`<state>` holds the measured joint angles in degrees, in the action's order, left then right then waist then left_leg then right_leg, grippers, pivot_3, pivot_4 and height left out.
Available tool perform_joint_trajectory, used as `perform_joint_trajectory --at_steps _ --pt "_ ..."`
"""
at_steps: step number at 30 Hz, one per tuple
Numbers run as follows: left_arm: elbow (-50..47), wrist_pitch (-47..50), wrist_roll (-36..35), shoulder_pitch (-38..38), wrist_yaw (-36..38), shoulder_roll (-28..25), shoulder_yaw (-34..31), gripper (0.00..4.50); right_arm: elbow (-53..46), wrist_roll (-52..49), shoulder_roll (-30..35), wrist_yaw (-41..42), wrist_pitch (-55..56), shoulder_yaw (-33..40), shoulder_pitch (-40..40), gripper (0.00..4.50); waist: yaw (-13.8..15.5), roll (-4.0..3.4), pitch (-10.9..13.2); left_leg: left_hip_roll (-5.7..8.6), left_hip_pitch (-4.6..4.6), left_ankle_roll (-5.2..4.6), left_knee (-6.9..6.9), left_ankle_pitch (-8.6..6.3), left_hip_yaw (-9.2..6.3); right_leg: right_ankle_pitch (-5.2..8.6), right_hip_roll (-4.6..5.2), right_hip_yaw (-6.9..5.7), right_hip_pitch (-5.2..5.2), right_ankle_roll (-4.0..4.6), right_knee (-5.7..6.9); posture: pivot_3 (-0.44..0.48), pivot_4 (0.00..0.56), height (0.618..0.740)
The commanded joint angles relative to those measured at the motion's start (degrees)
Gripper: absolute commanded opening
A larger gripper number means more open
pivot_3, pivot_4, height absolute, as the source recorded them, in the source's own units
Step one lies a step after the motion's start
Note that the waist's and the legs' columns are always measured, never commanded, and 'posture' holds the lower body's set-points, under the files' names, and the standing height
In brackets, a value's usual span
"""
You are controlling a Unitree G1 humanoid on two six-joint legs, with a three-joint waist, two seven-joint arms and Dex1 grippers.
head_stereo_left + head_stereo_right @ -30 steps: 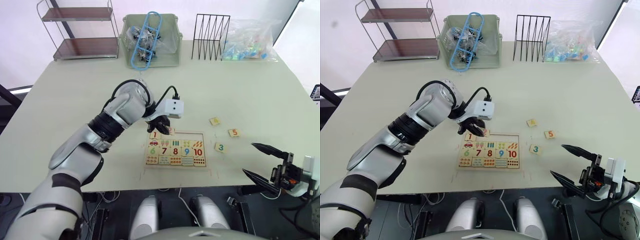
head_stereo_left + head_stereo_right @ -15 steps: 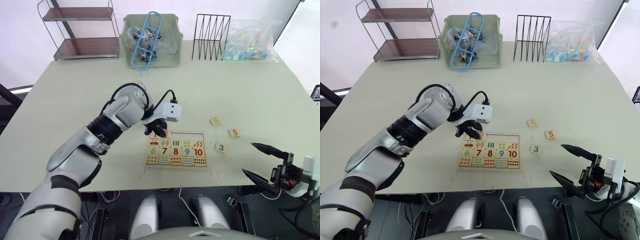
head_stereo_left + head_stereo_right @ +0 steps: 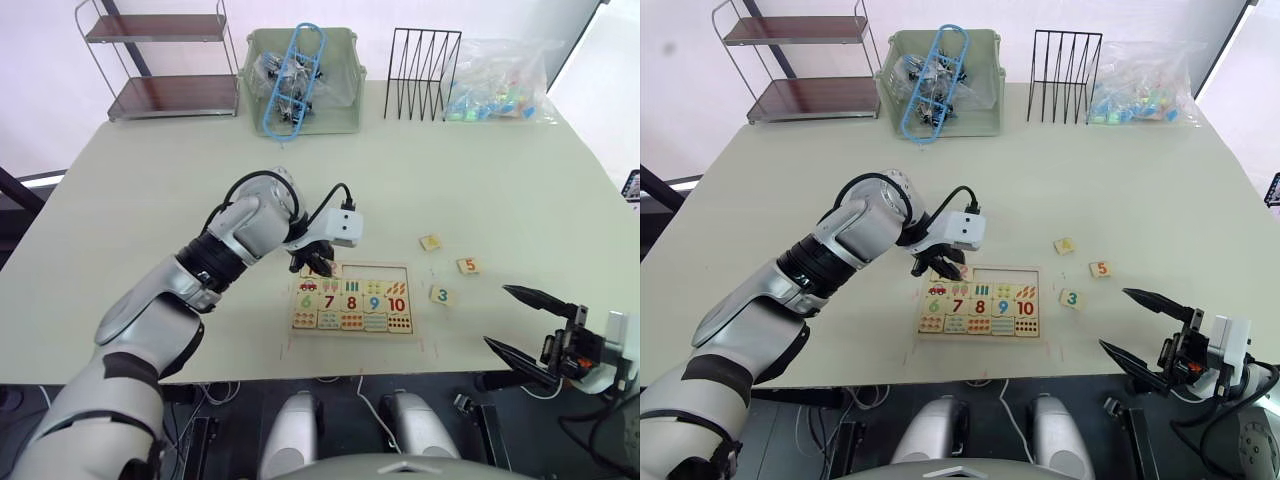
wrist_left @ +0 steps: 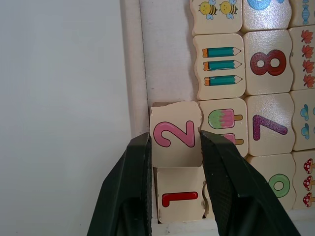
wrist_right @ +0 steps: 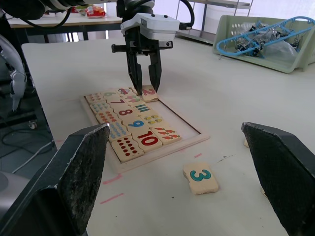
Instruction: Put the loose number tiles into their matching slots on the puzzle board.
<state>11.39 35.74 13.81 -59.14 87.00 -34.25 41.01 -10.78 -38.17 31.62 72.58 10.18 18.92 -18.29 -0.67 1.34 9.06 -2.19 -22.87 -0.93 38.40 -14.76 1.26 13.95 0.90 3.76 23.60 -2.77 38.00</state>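
Bright, even daylight washes the scene, strongest along the white background behind the table (image 3: 520, 190). Shadows are soft and faint. The left wrist close-up is sharp on the 2 tile (image 4: 175, 133), while the right gripper's fingers (image 5: 83, 167) look blurred.

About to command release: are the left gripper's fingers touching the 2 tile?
Touching. In the left wrist view both fingers of the left gripper press flush against opposite edges of the 2 tile, with no gap, beside the seated 1 tile.

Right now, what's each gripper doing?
Left gripper: closed on the 2 tile, over the puzzle board.
Right gripper: open, holding nothing.
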Motion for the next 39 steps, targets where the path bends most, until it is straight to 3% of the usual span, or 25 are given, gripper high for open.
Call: perform_joint_trajectory --at_steps 1,9,11,13,14,17,31,39 --pt "-0.6 -0.7 0.3 0.2 0.0 0.2 -0.4 0.99 -1.7 -0.1 0.6 0.1 0.6 0.6 0.0 4.50 0.0 0.00 0.0 0.00 0.00 0.00 0.00 0.00 0.00 0.00 0.00 0.00 0.00 0.00 0.00 0.000 0.150 0.740" --pt "-1.0 -0.3 0.2 0.7 0.6 0.1 -0.2 0.99 -1.2 0.3 0.2 0.3 1.3 0.7 -0.4 4.50 0.0 0.00 0.0 0.00 0.00 0.00 0.00 0.00 0.00 0.00 0.00 0.00 0.00 0.00 0.00 0.000 0.150 0.740" --pt "-1.0 -0.2 0.2 0.7 0.5 0.2 -0.3 2.03 -1.0 0.5 0.2 0.4 1.5 0.8 -0.5 4.50 0.0 0.00 0.0 0.00 0.01 0.00 0.00 0.00 0.00 0.00 0.00 0.00 0.00 0.00 0.00 0.000 0.150 0.740" --pt "-1.1 -0.2 0.2 0.8 0.5 0.3 -0.3 2.64 -0.7 0.6 0.1 0.4 1.7 0.8 -0.5 4.50 0.0 0.00 0.0 0.00 0.01 0.00 0.00 0.00 -0.01 0.00 0.00 0.00 0.00 0.00 0.00 0.000 0.150 0.740" --pt "-1.1 -0.1 0.1 0.8 0.6 0.4 -0.4 3.26 -0.5 0.6 0.1 0.4 1.8 0.9 -0.4 4.50 0.0 0.00 0.0 0.00 0.01 0.00 0.00 0.00 0.00 0.00 0.00 0.00 -0.01 0.00 0.00 0.000 0.150 0.740" --pt "-1.2 0.4 -0.2 0.7 0.8 0.5 -0.7 4.41 0.0 0.9 0.0 0.6 2.2 0.9 -0.3 4.50 0.0 0.00 0.0 0.00 0.01 0.00 0.00 0.00 0.00 0.00 0.00 0.00 -0.01 0.00 0.00 0.000 0.150 0.740" --pt "1.0 2.7 -6.8 -3.3 1.7 1.3 -7.3 4.41 0.7 1.0 0.0 1.2 3.1 1.1 -0.8 4.50 0.0 0.00 0.0 0.00 0.00 0.00 0.00 0.00 0.00 0.00 0.00 0.00 0.00 0.00 0.00 0.000 0.150 0.740" --pt "-0.4 -1.4 -12.1 1.5 -1.1 -0.5 -14.2 4.41 1.5 0.9 -0.2 1.4 4.0 1.1 -1.0 4.50 -0.1 -0.01 0.0 0.00 0.02 0.00 0.00 0.00 -0.01 0.00 0.00 0.00 0.00 0.00 0.01 0.000 0.150 0.740"
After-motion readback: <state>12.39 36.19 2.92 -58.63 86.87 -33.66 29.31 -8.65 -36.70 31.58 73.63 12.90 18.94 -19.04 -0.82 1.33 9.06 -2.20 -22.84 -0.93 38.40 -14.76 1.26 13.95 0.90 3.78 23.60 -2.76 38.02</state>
